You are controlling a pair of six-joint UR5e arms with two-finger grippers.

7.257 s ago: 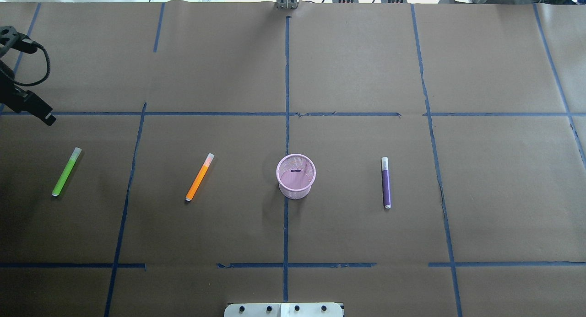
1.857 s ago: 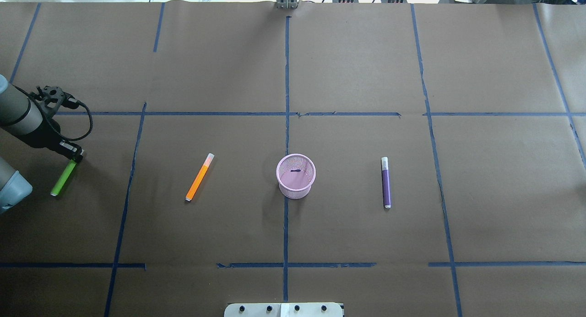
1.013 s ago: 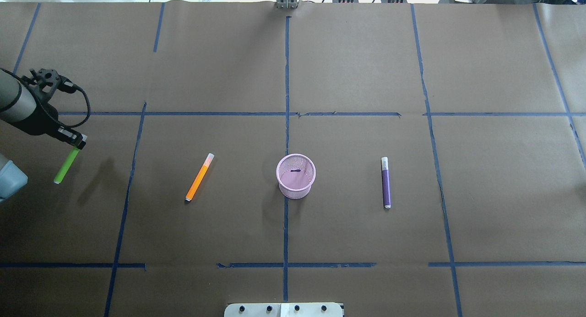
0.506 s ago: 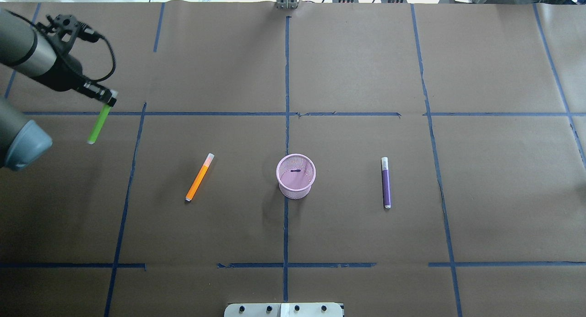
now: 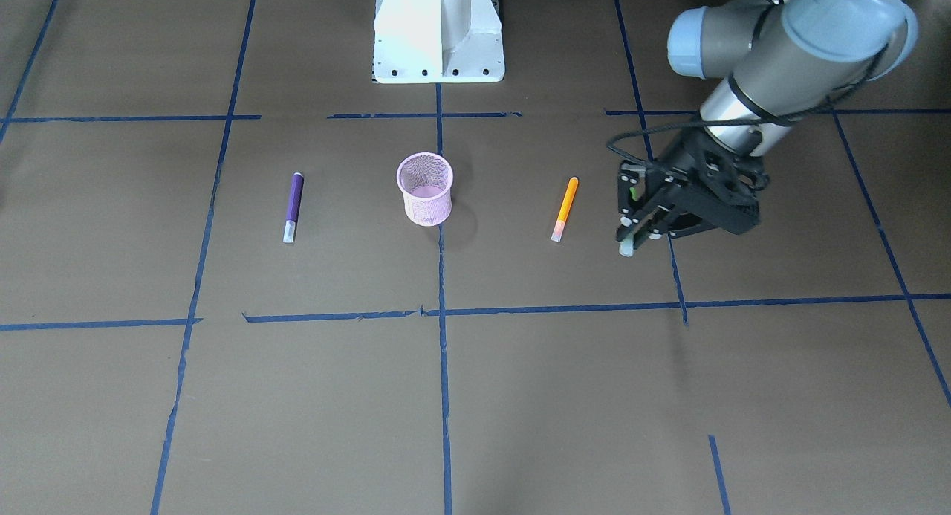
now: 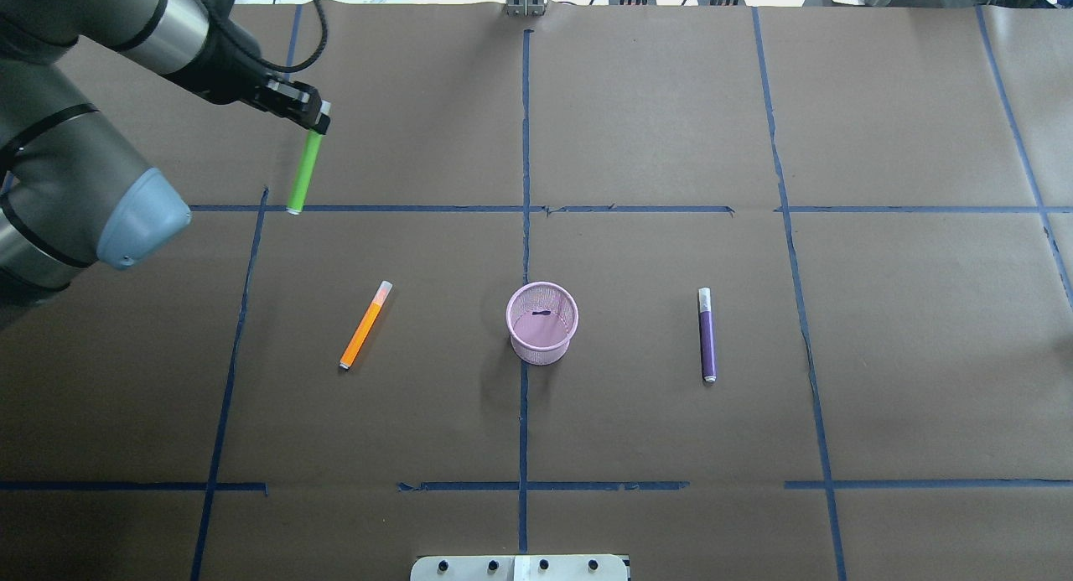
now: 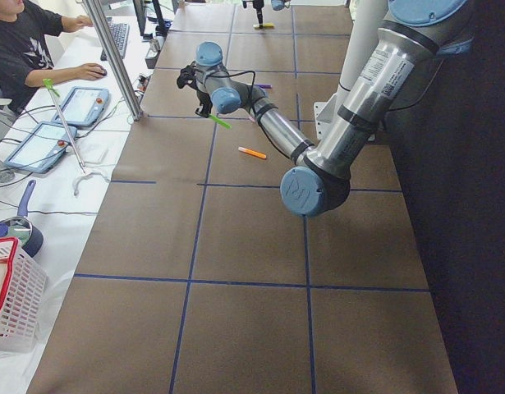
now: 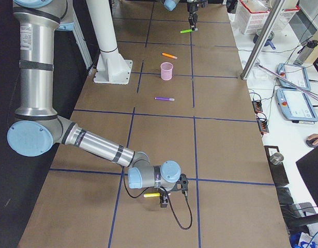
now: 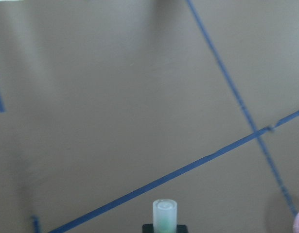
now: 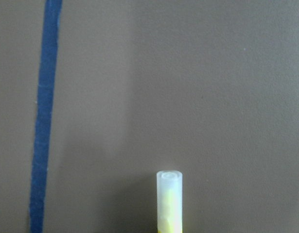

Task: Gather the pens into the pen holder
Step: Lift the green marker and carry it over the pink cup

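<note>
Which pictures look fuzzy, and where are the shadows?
Left wrist view: soft all over, with the green pen and the blue tape lines fuzzy at the edges. Right wrist view: soft too, with the yellow pen very close up. Overhead view: sharp, with a faint shadow on the paper beside the pen holder. Front-facing view: sharp as well.

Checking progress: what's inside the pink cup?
No pens. The cup shows a bare floor with one small dark mark; its near wall hides a sliver of that floor.
</note>
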